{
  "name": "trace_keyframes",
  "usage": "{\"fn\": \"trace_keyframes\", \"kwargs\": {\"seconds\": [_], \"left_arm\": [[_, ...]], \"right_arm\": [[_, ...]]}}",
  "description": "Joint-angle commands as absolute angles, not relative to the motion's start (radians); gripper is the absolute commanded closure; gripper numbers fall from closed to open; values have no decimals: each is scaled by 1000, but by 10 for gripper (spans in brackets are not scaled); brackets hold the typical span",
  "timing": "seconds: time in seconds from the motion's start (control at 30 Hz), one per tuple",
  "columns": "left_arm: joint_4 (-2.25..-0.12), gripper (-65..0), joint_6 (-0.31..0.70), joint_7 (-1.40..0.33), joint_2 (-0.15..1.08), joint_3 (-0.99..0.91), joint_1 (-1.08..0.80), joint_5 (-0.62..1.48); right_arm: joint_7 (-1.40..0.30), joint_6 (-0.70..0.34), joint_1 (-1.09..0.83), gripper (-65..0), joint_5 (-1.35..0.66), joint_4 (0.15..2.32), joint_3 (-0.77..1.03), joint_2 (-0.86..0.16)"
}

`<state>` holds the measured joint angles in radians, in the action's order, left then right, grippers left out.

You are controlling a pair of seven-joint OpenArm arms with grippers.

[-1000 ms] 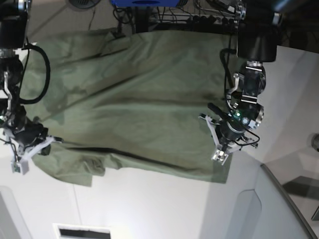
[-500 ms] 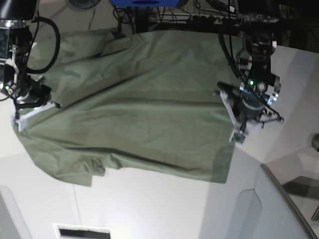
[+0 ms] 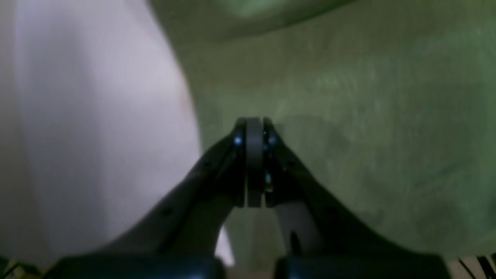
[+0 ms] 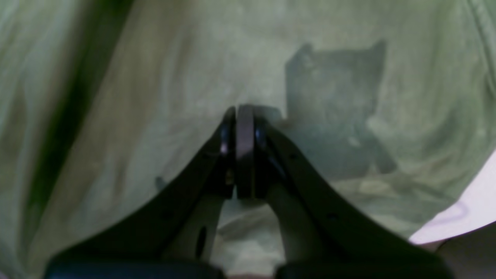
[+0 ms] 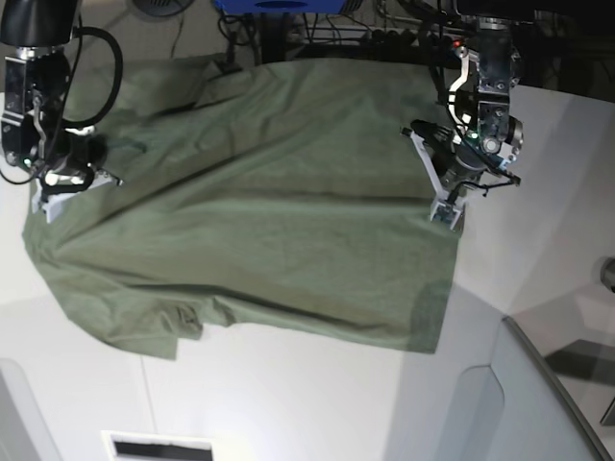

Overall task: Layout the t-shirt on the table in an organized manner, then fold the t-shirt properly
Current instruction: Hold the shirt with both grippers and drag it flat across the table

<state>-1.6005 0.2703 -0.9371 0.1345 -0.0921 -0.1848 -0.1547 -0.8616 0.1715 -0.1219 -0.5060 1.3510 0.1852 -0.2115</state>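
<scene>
Your right gripper (image 5: 46, 205) sits at the shirt's (image 5: 259, 211) left edge, jaws pressed together, nothing between them in the wrist view, cloth just beneath. The shirt lies spread across the table (image 5: 288, 403), mostly flat, with a wrinkled fold along its near hem. Your left gripper (image 5: 444, 213) is over the shirt's right edge, jaws together too and empty.

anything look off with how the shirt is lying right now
The t-shirt is spread on the table but not squared up: it lies skewed, a small bunched fold sits on its near edge toward the base view's left, and its far edge reaches the table's back edge. No damage shows.
</scene>
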Motion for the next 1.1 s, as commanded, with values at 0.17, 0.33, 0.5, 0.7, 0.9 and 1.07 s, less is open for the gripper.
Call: {"fn": "trace_keyframes", "kwargs": {"seconds": [0.17,0.33,0.5,0.7,0.9,1.07], "left_arm": [[-1399,0,268,-816,159,-96,-76,-157],[-1267,0,268,-705,186,-134,8,-157],[-1121,0,268,-638,199,-157,119,-159],[-977,0,268,-587,200,-156,234,-159],[-895,0,266,-558,194,-153,315,-159],[-881,0,266,-556,193,-153,354,-157]], "right_arm": [[-839,171,-51,-6,-504,1268,186,-231],[-819,171,12,-6,-504,1175,185,-231],[-746,171,97,-6,-503,1033,183,-232],[-668,168,234,-6,-503,862,30,-275],[-567,168,374,-6,-504,651,-108,-283],[-538,168,440,-6,-504,565,-110,-288]]}}
